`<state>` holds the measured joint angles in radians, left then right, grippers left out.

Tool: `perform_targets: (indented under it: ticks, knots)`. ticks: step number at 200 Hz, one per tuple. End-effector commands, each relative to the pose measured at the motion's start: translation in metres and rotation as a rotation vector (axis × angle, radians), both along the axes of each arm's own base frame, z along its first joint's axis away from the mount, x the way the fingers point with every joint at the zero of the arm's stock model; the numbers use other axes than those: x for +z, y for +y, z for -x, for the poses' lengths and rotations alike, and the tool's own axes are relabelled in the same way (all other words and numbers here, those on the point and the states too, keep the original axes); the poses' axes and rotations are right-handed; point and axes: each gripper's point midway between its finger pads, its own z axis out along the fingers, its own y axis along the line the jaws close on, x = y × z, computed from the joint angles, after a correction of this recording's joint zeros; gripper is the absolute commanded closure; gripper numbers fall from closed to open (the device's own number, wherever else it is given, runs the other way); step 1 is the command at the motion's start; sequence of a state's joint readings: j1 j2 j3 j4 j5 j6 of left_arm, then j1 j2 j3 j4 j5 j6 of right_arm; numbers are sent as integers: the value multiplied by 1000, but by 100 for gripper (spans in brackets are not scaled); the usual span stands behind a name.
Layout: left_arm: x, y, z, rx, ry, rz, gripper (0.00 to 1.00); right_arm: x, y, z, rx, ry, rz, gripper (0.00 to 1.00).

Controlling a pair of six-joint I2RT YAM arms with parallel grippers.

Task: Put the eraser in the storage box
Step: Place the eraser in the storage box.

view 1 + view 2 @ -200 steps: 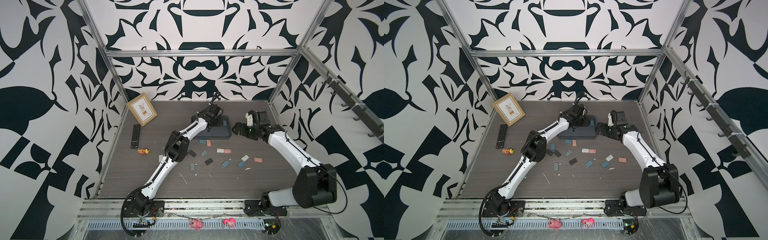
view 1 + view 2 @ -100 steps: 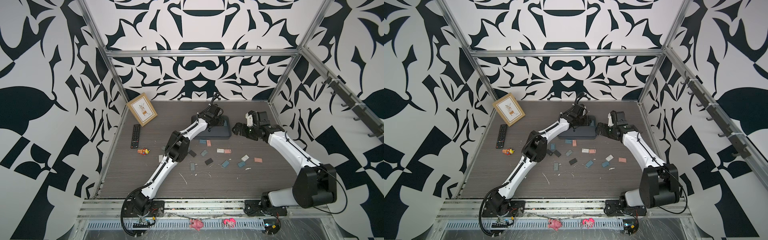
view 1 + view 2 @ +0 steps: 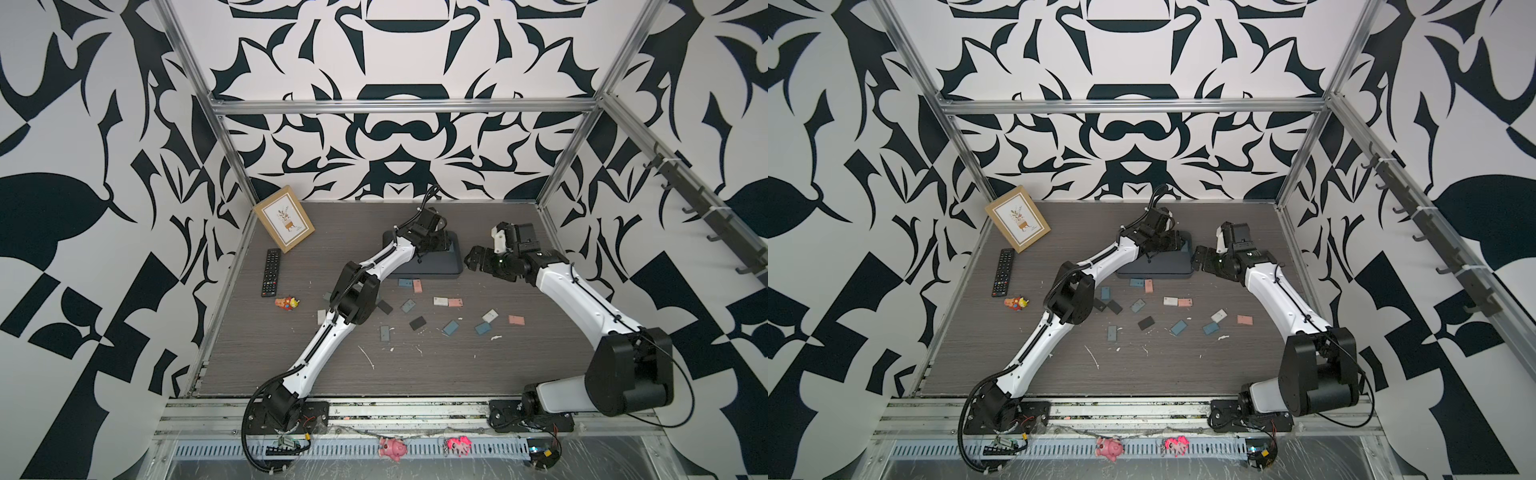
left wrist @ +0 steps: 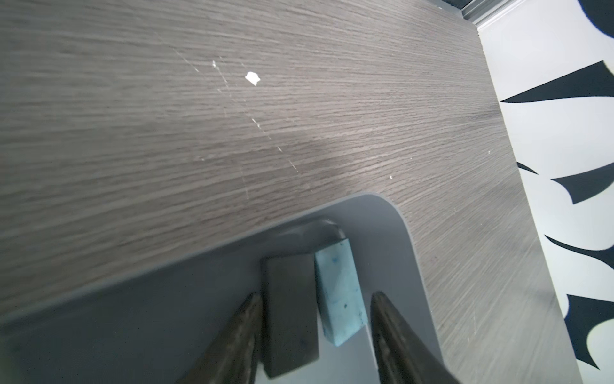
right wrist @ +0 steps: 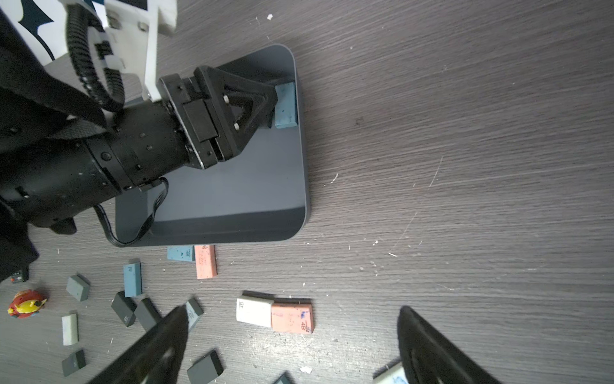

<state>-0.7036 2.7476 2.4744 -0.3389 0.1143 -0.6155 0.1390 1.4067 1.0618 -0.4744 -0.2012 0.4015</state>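
The storage box point(image 3: 432, 270) point(image 3: 1158, 268) is a shallow dark grey tray at the back middle of the table. My left gripper point(image 3: 440, 243) point(image 4: 316, 295) reaches into its far right corner, jaws apart. Between the fingers a light blue eraser point(image 4: 339, 292) point(image 5: 285, 104) leans in the corner of the box point(image 4: 398, 226) beside a dark grey eraser point(image 4: 289, 306). The grey one touches one finger; a gap separates the blue one from the other finger. My right gripper point(image 3: 478, 257) point(image 5: 292, 312) hovers open and empty just right of the box point(image 5: 232, 186).
Several loose erasers, blue, grey, pink and white, lie scattered in front of the box, among them a white and pink pair point(image 5: 275, 314) and a pink one point(image 3: 516, 320). A remote point(image 3: 271, 272), a small toy point(image 3: 287, 302) and a tan picture frame point(image 3: 284, 224) sit at the left.
The left gripper's jaws have spread apart over the box corner, letting go of the erasers. The right arm has stayed where it was.
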Motion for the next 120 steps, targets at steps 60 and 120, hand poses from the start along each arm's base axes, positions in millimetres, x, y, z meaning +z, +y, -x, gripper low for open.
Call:
perform_targets:
  ticks: [60,120]
  knots:
    - [-5,-2,17,2,61,11,41,17,-2,-7,-10,-54,-7,1]
    - [13,1,20,8,54,27,35,17,-5,-6,-24,-45,-1,1]
